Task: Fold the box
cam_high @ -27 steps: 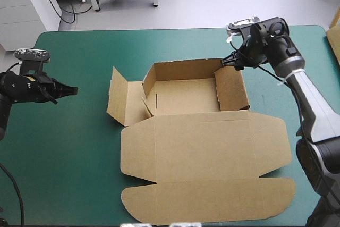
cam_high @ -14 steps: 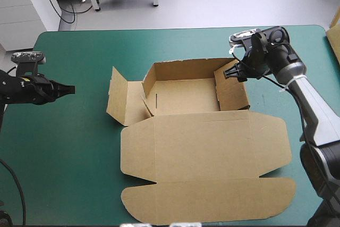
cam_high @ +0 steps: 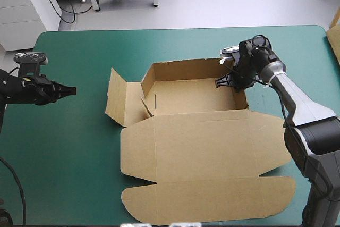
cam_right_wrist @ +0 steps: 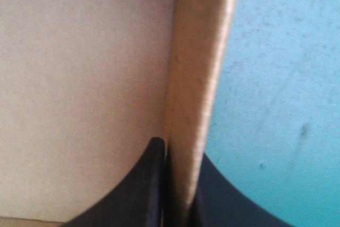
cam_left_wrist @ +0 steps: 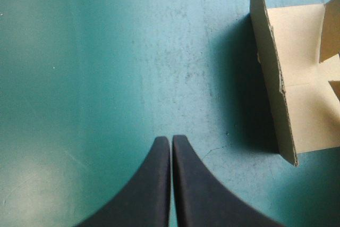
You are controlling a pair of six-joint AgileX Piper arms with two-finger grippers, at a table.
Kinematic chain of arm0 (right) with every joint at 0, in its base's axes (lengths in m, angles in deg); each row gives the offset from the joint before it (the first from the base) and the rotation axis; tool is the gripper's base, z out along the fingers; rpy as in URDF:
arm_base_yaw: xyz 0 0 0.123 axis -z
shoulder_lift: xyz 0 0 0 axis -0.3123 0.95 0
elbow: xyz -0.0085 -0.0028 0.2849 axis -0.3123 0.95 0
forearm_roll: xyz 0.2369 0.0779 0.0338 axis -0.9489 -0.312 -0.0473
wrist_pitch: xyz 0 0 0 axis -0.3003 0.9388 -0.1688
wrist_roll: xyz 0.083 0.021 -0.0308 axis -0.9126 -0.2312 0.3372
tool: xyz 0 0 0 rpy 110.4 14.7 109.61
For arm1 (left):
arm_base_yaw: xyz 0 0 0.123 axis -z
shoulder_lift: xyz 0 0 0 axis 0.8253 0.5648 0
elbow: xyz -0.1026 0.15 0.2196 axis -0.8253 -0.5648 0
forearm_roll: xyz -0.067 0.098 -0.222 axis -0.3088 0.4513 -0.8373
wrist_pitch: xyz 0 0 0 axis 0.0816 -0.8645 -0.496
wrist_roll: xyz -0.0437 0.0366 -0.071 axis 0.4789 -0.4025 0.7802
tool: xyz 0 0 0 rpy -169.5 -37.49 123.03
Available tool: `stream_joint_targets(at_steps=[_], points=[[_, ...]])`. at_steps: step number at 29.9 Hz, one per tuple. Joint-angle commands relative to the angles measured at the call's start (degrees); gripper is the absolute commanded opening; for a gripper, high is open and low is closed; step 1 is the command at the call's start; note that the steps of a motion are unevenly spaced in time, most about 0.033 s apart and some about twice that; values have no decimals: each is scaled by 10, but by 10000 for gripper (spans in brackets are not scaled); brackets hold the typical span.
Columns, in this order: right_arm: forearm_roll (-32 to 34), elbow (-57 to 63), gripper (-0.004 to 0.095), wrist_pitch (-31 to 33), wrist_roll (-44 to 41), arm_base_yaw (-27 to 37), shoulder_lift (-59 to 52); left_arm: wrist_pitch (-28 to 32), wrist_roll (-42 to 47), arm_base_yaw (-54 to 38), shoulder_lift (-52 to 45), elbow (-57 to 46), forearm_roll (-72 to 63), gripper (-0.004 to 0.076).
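The brown box (cam_high: 186, 97) lies mid-table as an open tray, back wall raised and lid (cam_high: 207, 168) flat toward the near edge. Its left side flap (cam_high: 117, 98) stands tilted outward. My right gripper (cam_high: 227, 81) is at the tray's right wall. In the right wrist view, the right gripper (cam_right_wrist: 178, 155) has one black finger inside and one outside that wall (cam_right_wrist: 199, 78), shut on it. My left gripper (cam_high: 68, 90) hovers shut over the cover, well left of the box. In the left wrist view, the left gripper (cam_left_wrist: 171, 141) points at bare cover.
A broad strip of teal-green cover (cam_high: 74, 142) lies between the left arm and the box. The lid's rounded front flap (cam_high: 212, 203) reaches close to the table's near edge. The right arm (cam_high: 297, 104) stretches along the table's right side.
The right gripper has come down from the tray's far right corner onto the right wall, which leaned inward earlier and now stands upright. The left gripper has barely moved.
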Motion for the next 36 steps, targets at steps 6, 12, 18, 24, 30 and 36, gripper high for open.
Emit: stream_joint_targets(at_steps=[6,12,18,24,30,36], points=[[5,-25,-20,0,1,1,-31,18,-2,-2,-16,20,-18,-8],[-52,-60,-21,7,21,26,-71,20,-2,-2,-16,20,-21,17],[-101,-63,-21,7,42,87,-154,18,-2,-2,-16,20,-57,282],[-204,-63,-22,7,87,160,-240,28,-2,-2,-4,19,-166,594],[-242,-63,-22,7,93,210,-306,20,-6,-2,25,19,-221,601],[-255,-44,-22,7,93,218,-361,23,-27,-2,44,19,-272,601]])
